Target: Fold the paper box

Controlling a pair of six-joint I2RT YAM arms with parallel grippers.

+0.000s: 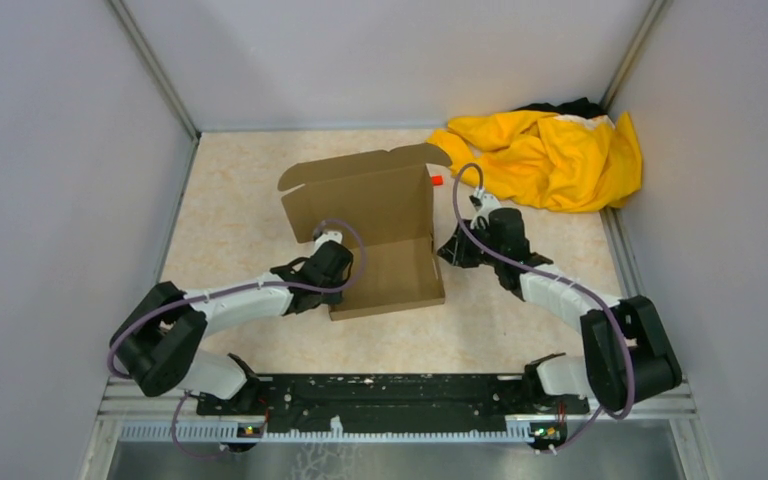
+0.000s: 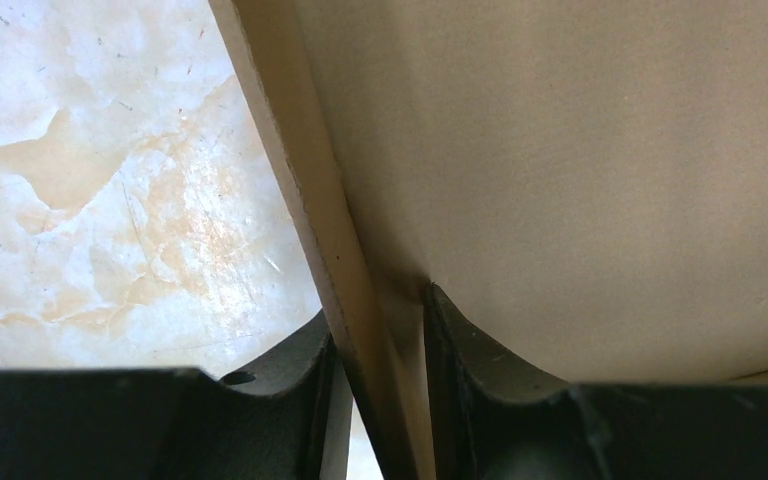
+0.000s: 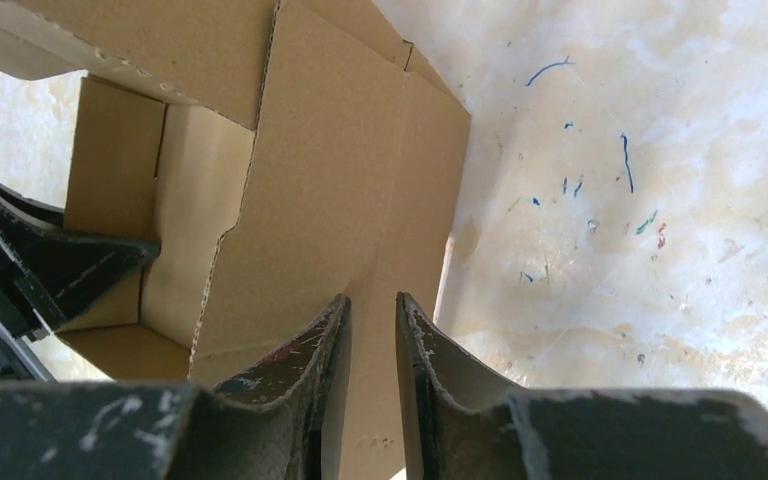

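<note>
One pinch: right hand (image 3: 371,312) empty, left hand clamps thin wall, brown corrugated paper box (image 1: 360,203).

Evenly and softly lit from overhead in the top view, sharp throughout, only faint shadows on the counter (image 1: 240,230). Bright, with mild glare off the counter, in both wrist views. Soft and out of focus on the paper box (image 2: 580,180) close to the left wrist lens, shaded toward the bottom.

No legible text, label, brand, number or sign noted: paper box (image 1: 380,215) plain unprinted brown cardboard; blue and red scribbles (image 3: 625,160) on desk (image 3: 660,330) form no letters.
</note>
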